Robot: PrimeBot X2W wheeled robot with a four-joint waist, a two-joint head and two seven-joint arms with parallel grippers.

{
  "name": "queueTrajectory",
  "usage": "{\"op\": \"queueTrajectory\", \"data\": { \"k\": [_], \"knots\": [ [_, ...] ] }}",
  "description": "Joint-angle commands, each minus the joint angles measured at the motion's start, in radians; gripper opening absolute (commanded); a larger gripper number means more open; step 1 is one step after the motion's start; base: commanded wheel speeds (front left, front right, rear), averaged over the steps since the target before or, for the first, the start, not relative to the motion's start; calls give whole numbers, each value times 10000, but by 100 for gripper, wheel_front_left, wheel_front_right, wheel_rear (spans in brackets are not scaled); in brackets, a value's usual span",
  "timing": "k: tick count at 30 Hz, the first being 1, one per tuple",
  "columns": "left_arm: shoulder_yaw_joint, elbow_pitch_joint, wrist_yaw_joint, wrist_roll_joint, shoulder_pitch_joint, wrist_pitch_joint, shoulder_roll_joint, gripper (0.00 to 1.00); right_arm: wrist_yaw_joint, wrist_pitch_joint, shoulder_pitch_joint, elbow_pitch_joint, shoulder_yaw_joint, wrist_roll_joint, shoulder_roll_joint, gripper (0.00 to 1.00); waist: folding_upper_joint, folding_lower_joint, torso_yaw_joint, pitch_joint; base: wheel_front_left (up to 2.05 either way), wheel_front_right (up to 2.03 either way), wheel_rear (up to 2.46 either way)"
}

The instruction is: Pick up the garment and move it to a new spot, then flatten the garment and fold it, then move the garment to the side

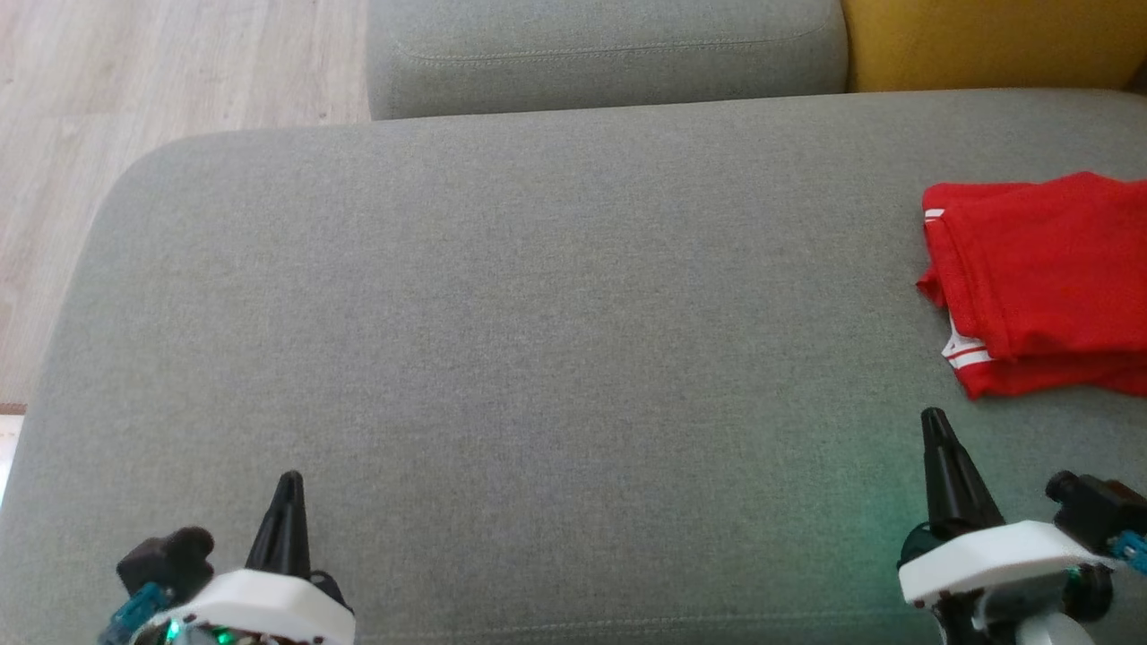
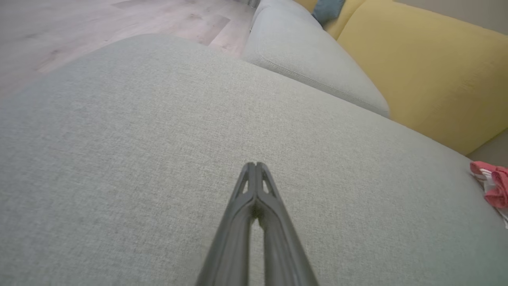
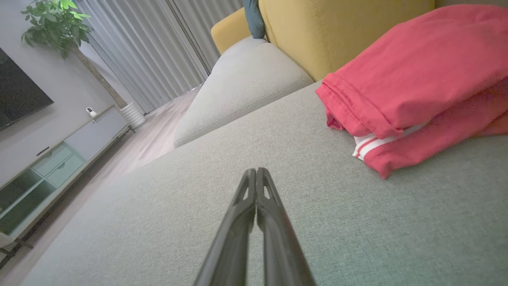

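Note:
The garment (image 1: 1044,282) is red with white stripes and lies folded at the right edge of the grey cushion (image 1: 538,358). The right wrist view has the garment (image 3: 416,87) at its upper right, and a corner of the garment (image 2: 492,184) peeks in at the right edge of the left wrist view. My right gripper (image 1: 934,417) is shut and empty, just in front of the garment and apart from it. My left gripper (image 1: 290,479) is shut and empty at the near left of the cushion. Both pairs of fingers (image 2: 256,165) (image 3: 256,171) are pressed together.
A second grey cushion (image 1: 609,54) and a yellow sofa back (image 1: 986,40) lie behind. Wooden floor (image 1: 134,90) runs to the left of the cushion. A TV cabinet (image 3: 47,167), a plant (image 3: 55,24) and curtains (image 3: 151,47) stand across the room.

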State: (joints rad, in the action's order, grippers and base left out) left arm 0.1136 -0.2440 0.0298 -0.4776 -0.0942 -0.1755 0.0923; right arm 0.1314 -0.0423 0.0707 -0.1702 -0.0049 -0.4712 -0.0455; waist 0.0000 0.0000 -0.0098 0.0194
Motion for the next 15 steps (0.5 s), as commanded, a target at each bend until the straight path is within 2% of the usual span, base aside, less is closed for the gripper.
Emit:
{"op": "queueTrajectory", "data": {
  "k": [1,15],
  "knots": [
    [-244,281,-90,-320,503,75,27,0,-2,32,-480,276,-17,-362,-158,0,0,0,2,-3,0,0,0],
    [-521,241,-297,-1816,710,458,-34,0,-3,174,-651,142,-82,-1930,-201,0,0,0,15,-25,0,0,0]
  ]
}}
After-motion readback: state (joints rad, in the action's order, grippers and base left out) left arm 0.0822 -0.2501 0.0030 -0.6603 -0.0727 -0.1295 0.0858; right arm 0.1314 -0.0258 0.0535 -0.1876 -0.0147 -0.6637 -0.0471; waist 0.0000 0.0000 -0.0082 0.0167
